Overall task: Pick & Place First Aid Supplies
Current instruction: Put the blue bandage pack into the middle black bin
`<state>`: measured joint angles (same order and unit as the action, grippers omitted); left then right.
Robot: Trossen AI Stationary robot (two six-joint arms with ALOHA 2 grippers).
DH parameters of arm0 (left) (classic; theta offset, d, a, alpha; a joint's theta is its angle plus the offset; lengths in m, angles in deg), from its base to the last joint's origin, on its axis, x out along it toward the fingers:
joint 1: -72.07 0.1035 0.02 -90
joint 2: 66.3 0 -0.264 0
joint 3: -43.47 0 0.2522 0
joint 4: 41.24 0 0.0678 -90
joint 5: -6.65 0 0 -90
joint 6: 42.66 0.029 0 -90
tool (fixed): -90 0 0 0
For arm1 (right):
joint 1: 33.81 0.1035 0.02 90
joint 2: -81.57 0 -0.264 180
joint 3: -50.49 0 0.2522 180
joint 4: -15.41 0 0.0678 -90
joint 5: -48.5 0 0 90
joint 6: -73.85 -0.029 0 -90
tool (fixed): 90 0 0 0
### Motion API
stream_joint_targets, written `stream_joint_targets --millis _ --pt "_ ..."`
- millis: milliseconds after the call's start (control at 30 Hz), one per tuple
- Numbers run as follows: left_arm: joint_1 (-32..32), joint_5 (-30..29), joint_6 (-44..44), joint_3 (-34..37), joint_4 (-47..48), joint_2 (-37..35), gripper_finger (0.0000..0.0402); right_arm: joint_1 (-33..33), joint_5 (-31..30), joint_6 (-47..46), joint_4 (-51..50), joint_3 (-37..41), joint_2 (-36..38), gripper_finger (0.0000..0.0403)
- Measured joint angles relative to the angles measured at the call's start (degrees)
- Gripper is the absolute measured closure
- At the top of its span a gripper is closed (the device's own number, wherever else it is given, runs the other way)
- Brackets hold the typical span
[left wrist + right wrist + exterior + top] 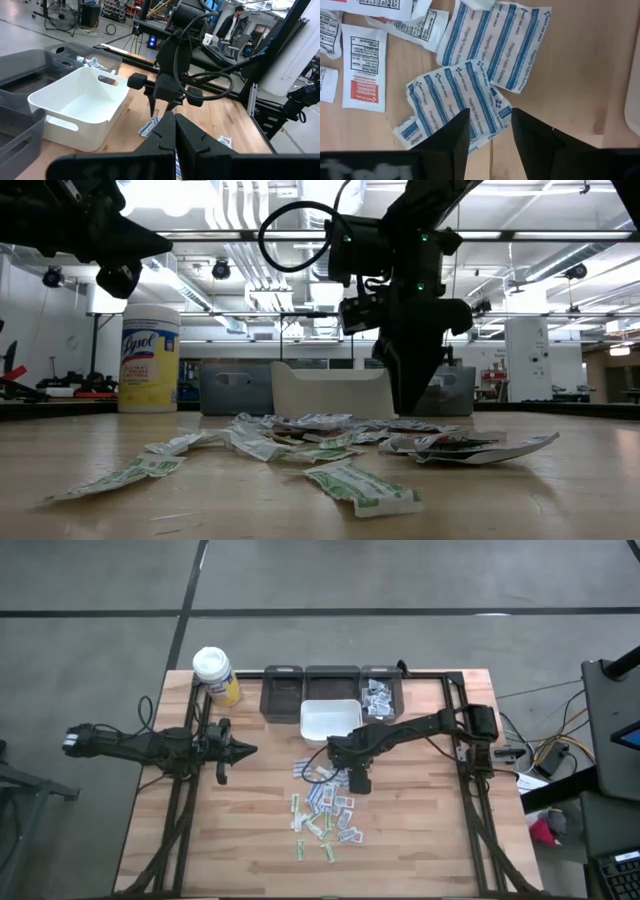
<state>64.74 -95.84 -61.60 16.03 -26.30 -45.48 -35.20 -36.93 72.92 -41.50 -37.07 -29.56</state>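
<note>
The first aid supplies (pixel 325 805) lie scattered flat on the wooden table: white packets with blue, red or green print, seen as a low pile (pixel 330 430) in the low view. My right gripper (pixel 358 783) points straight down over the pile's far part, open. In its wrist view the right gripper (pixel 490 125) straddles the corner of a blue-striped packet (pixel 460 100). Another blue-striped packet (pixel 500 45) and a red-print packet (pixel 364 70) lie beside it. My left gripper (pixel 250 750) hovers shut, left of the pile, holding nothing. My right gripper comes from above, pointing down, with one finger (pixel 452 137) over the blue-striped packet's edge and the other finger (pixel 532 137) beside its corner (pixel 501 111). The packet lies flat on the table. I cannot tell whether the fingertips touch it.
A white bin (pixel 330 720) stands just beyond the pile, in front of three grey bins (pixel 282 690) at the far edge; the right one (pixel 381 695) holds packets. A yellow white-capped bottle (pixel 215 675) stands at the far left corner. Bare wood lies near and left of the pile.
</note>
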Motion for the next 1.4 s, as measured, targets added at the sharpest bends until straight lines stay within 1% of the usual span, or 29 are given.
stream_joint_targets --millis 167,367,767,1400 --pt "0.0 0.0 0.0 0.0 0.1 0.0 0.0402 0.0 0.2 -0.3 0.0 0.0 0.0 0.0274" --pt "0.0 0.0 0.0 0.0 0.1 0.0 0.0402 0.0 1.9 -0.8 -0.1 0.0 0.0 0.0282" --pt "0.0 -0.4 0.0 0.0 0.1 0.0 0.0402 0.0 1.4 -0.6 0.5 0.2 0.0 0.0271" --pt "0.0 -0.4 0.1 0.0 0.1 0.0 0.0402 0.0 1.0 -0.5 2.2 1.9 0.1 0.0271"
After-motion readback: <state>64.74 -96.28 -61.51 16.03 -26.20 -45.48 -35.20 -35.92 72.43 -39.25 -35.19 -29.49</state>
